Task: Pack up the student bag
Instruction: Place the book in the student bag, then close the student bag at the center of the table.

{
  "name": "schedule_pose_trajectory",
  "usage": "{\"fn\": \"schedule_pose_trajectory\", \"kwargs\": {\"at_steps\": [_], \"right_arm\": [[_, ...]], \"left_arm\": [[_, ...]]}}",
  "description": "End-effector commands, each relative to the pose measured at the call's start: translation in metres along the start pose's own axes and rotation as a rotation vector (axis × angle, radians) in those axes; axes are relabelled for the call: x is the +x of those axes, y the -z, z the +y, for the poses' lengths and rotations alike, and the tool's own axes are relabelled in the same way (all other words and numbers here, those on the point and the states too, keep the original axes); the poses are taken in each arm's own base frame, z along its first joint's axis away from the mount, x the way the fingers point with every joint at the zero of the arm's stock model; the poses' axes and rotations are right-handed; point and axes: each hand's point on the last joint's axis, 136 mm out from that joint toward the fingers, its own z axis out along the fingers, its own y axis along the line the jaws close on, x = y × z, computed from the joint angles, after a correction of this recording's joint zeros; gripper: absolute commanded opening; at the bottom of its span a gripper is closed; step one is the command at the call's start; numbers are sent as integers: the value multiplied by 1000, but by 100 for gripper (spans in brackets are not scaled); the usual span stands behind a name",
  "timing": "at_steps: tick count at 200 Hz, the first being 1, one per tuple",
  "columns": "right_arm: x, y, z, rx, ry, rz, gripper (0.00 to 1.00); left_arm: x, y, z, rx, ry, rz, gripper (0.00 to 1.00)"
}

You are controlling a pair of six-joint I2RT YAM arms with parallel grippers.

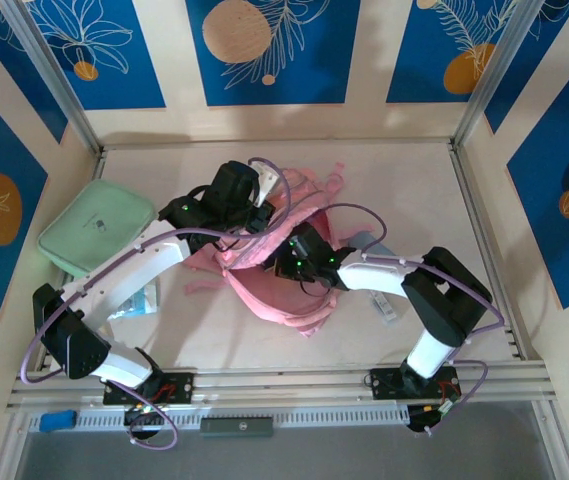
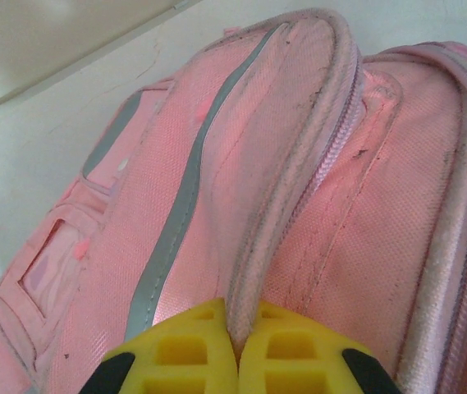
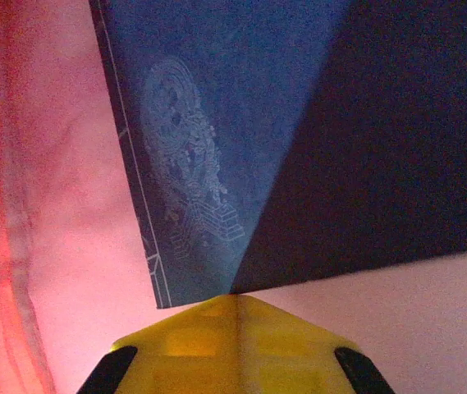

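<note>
The student bag, pink with grey reflective strips, lies in the middle of the table. My left gripper is at its upper edge, shut on the pink piped rim beside the zip. My right gripper reaches into the bag from the right. In the right wrist view it is shut on the corner of a dark blue book with a pale line drawing on its cover. Pink lining surrounds the book.
A flat mint-green zip case lies at the left. A blue-and-white packet sits under the left arm. A small pale tube lies to the bag's right. Metal rails border the table.
</note>
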Motion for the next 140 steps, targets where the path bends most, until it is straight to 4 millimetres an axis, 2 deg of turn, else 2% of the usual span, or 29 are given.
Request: {"fn": "schedule_pose_trajectory", "kwargs": {"at_steps": [1,14,33,52,65,91,113,140], "right_arm": [[-39,-4,9,-30,57,-165,0],[-46,-4,11,-35,51,-154,0],[-39,3,19,-76,82,-126,0],[-21,27,21,-161,82,-119,0],[-17,48,24,-218,98,-111,5],[-13,82,-5,-142,46,-34,5],[-19,118,-31,-91,-3,-56,9],[-33,158,-74,34,-132,-65,9]], "left_arm": [[-42,30,-3,50,79,-159,0],[-41,29,-3,50,90,-153,0],[-38,28,2,18,119,-133,0],[-34,25,5,5,142,-111,0],[-30,20,4,4,177,-91,0],[-14,3,7,-27,316,-34,0],[-3,-25,-22,107,408,10,0],[16,-55,-42,109,484,95,0]]}}
